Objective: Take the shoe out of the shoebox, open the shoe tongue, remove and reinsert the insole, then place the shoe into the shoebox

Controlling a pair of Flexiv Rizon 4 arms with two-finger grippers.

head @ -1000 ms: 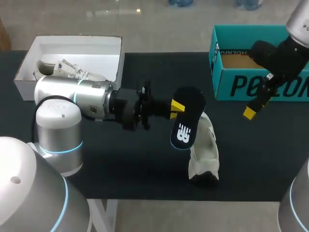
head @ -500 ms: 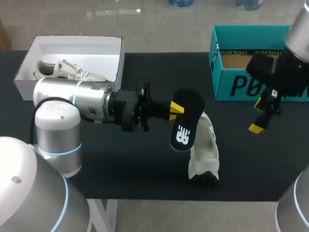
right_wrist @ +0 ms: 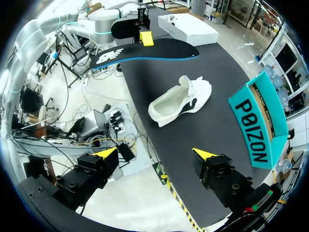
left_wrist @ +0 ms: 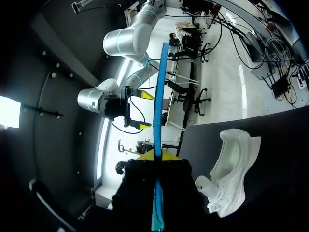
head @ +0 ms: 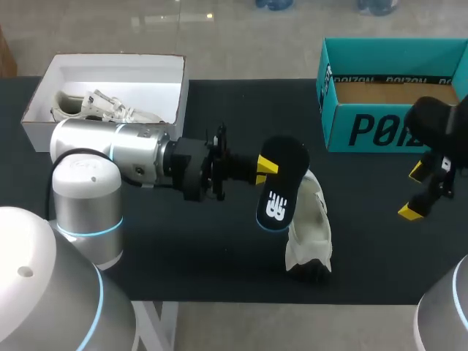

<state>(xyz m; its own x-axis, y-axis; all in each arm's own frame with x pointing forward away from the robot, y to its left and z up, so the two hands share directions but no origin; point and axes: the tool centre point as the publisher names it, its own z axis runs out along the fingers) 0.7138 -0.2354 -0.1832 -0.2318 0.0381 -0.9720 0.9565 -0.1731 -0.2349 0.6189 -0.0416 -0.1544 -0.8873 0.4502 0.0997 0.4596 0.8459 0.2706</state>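
Black table [head: 219, 110]: left claw [head: 267, 167] pinches white-logoed insole [head: 281, 191] near shoe [head: 311, 227].

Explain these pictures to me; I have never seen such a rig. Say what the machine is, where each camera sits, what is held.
One robot, two arms, at a black table. One picture looks down from above and behind; the two round ones come from cameras on each wrist. The left gripper is shut on a black insole with a blue edge, held in the air near a white shoe on the table. The right gripper is open and empty. A teal cardboard shoebox and a white box holding a second white shoe stand farther back.
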